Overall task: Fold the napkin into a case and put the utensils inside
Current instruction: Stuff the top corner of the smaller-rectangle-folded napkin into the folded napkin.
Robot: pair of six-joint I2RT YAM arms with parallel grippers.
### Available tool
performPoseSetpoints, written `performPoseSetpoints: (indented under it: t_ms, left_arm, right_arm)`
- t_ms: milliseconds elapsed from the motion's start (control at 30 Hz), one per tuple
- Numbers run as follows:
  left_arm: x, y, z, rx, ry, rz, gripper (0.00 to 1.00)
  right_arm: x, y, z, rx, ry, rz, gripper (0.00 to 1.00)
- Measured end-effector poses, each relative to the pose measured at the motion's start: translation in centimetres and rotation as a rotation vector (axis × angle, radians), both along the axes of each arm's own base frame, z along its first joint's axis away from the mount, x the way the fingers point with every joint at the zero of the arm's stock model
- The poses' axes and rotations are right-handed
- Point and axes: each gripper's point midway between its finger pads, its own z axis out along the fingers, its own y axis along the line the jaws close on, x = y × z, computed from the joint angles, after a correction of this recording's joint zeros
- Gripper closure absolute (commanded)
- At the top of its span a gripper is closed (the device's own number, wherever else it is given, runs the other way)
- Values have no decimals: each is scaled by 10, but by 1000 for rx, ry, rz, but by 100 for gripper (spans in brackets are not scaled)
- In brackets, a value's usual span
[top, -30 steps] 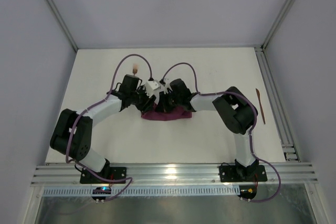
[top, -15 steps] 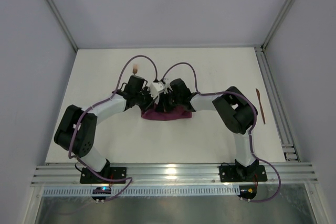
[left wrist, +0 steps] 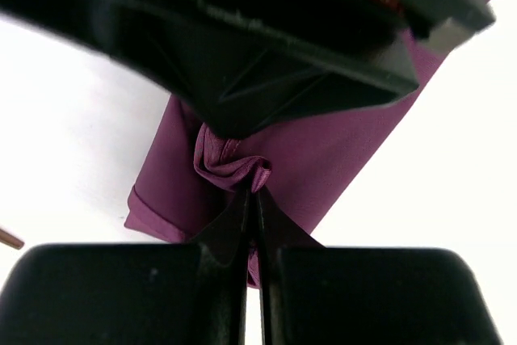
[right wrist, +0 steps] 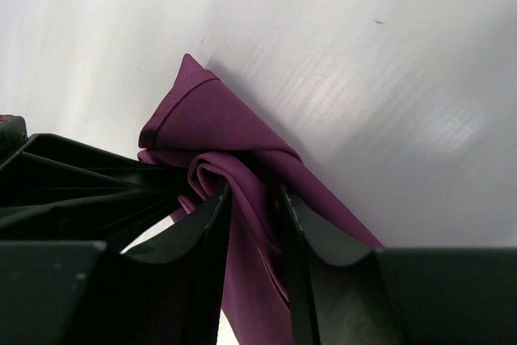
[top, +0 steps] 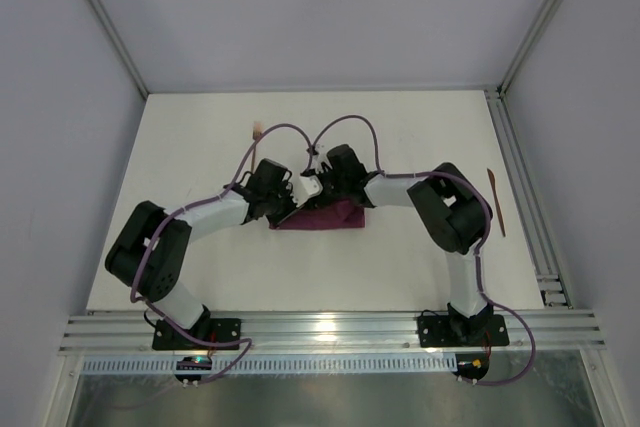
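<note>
The magenta-purple napkin [top: 335, 217] lies folded into a narrow band at the table's middle, and both grippers meet over its left part. My left gripper [left wrist: 254, 195] is shut on a bunched fold of the napkin [left wrist: 339, 143], its fingertips pressed together on the cloth. My right gripper [right wrist: 252, 195] stands open, its fingers apart with a raised ridge of the napkin [right wrist: 210, 115] loose between them. One copper utensil, the fork [top: 258, 131], lies near the back of the table, left of centre. The other utensil [top: 497, 202] lies along the right edge.
The right arm's black housing fills the top of the left wrist view, close over the napkin. A metal rail [top: 525, 197] runs down the table's right side just beyond the second utensil. Grey walls [top: 60, 147] close the table in on three sides.
My left gripper has closed onto the napkin's fold and shifted lower and nearer. My right gripper's jaws have parted around the cloth. The napkin's left end has bunched up.
</note>
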Motion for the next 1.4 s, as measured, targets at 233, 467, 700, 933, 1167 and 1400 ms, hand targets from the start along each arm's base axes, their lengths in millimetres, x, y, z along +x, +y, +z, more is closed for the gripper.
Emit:
performPoseSetpoints:
  t_ms: [233, 467, 700, 933, 1167, 1400]
  left_arm:
    - [5, 0, 2, -9, -16, 29, 100]
    - [5, -1, 2, -14, -13, 40, 100]
    - [4, 0, 2, -18, -11, 45, 100]
    - [3, 0, 2, -21, -8, 51, 100]
    - [2, 0, 2, -21, -7, 51, 100]
    - [1, 1, 2, -21, -8, 51, 100]
  right_arm:
    - [12, -26, 6, -62, 0, -64, 66]
    - [-1, -38, 26, -17, 18, -133, 65]
    - [-12, -29, 25, 110, 178, -234, 65]
    - [-19, -8, 13, 171, 309, -272, 66]
    - [-23, 6, 22, 231, 357, -292, 69]
    - [-21, 10, 8, 239, 416, -340, 72]
